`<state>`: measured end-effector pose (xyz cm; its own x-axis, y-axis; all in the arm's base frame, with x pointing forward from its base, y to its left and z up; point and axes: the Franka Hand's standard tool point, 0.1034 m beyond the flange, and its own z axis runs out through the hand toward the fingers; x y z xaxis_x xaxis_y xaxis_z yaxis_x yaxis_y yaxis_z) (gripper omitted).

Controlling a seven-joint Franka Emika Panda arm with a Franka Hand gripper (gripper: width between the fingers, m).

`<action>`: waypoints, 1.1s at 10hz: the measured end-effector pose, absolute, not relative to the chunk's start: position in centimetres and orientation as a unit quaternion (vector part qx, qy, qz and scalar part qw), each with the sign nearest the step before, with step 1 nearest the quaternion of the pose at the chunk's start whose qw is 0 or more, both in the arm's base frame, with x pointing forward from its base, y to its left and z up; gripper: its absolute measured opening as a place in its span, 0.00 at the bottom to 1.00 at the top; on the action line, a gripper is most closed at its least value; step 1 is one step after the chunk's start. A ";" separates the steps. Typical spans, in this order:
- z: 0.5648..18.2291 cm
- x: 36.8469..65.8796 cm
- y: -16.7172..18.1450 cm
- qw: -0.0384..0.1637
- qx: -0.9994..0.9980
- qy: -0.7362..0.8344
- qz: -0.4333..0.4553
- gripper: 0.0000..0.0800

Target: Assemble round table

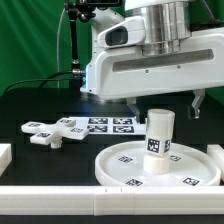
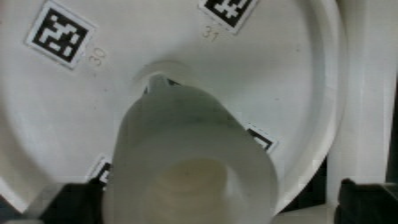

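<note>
Parts of the table set number three: one round disc (image 1: 120, 170), one cylinder leg (image 1: 158, 134) and one cross base (image 1: 55, 132). The leg stands upright on the disc, near its middle. The cross base stands on its short stub on the black table (image 1: 40, 105), well apart from the disc, toward the exterior view's left. One marker board (image 1: 110, 124) lies between the cross base and the disc, a little behind them. White rails (image 1: 80, 196) run in front of the disc and at both sides of it, each cut off by the frame.

At least four tags show on the disc in the exterior view, and two on the leg. The arm (image 1: 150, 65) hangs over the disc.

In the wrist view the gripper (image 2: 222, 197) is spread wide, its dark fingertips (image 2: 75, 197) on either side of the leg (image 2: 187, 165) and apart from it, holding nothing. That view is blurred, and only parts of the disc (image 2: 107, 90) and a few of its tags show.
</note>
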<state>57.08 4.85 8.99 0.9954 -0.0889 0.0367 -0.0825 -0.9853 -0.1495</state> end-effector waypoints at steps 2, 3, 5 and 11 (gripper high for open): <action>9.1 57.2 5.2 0.060 -0.997 -0.052 -0.027 0.81; 9.2 57.3 5.6 0.045 -0.991 -0.126 -0.030 0.81; 9.1 57.6 5.7 0.029 -0.974 -0.223 -0.031 0.81; 8.8 57.3 5.7 -0.002 -0.882 -0.470 -0.023 0.81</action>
<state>57.31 5.72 8.76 0.5569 0.8297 0.0395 0.8295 -0.5580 0.0252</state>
